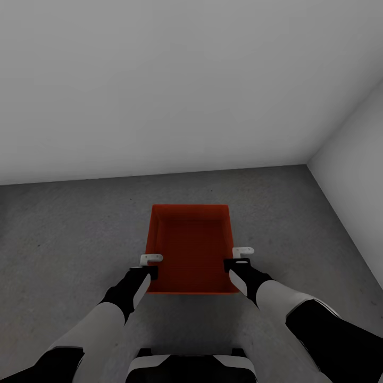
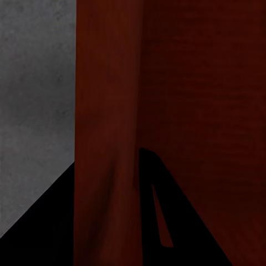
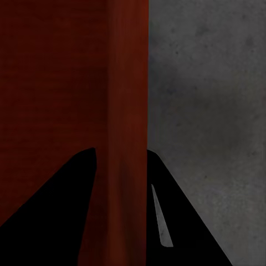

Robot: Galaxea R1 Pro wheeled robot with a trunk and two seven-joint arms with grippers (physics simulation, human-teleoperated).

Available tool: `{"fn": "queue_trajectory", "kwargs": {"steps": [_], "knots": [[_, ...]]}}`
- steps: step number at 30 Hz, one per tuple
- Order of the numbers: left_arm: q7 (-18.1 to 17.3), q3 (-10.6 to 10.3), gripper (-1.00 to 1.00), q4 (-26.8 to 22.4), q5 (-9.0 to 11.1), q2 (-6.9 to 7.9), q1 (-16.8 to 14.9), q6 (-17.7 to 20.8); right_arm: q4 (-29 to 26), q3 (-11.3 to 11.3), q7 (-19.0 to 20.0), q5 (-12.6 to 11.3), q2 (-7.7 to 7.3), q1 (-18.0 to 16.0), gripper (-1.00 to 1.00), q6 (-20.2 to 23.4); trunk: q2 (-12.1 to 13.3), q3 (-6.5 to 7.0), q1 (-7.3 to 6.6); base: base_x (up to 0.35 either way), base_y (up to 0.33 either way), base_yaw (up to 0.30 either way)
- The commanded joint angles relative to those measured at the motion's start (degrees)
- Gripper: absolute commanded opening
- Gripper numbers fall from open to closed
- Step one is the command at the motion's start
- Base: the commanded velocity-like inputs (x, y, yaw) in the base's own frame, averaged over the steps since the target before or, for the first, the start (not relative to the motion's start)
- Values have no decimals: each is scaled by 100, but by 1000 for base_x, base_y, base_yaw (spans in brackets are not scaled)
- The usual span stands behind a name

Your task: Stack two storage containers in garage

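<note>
Head view: an orange-red rectangular plastic bin (image 1: 190, 249), lidless and thin-walled, sits low over the dark grey mottled concrete floor (image 1: 69, 234), near a corner of plain white-grey walls (image 1: 175, 80).
Left gripper (image 1: 150, 264): clamped on the bin's left side wall, one finger inside and one outside; the left wrist view shows that wall (image 2: 105, 133) running between the dark fingers (image 2: 166, 221).
Right gripper (image 1: 239, 257): pinching the opposite side wall the same way; in the right wrist view the wall (image 3: 128, 111) stands edge-on between the fingers (image 3: 55, 210).
Step in hand: my judgement is that this is the set-down of a container in the garage; whether the base already touches the concrete I cannot tell.
Next move: probably settle it flat, then open both grippers evenly so it does not tip.
Materials: smooth, slightly ribbed plastic with thin walls that may flex; rough speckled concrete; matt featureless walls.
Second container: not accounted for here, so the stacking is judged still to do.
</note>
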Motion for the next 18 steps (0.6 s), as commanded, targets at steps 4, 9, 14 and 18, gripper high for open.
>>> {"fn": "queue_trajectory", "kwargs": {"steps": [4, 9, 14, 18], "knots": [[16, -57, -100, -83, 96, -5, -4, 7, 16, 341, -37, -137, -3, 1, -100, 45, -9, -8, 3, 0, 0, 0], [19, -57, -100, -83, 93, -5, -4, 7, 16, 339, -37, -137, -3, 1, -100, 39, -9, -8, 3, 0, 0, 0], [21, -57, -100, -83, 88, -5, -4, 7, 16, 339, -37, -137, -3, 1, -100, 39, -9, -8, 3, 0, 0, 0], [23, -57, -100, -83, 87, -5, -4, 7, 16, 340, -37, -137, -6, 1, -100, 39, -9, -8, 3, 0, 0, 0]]}}
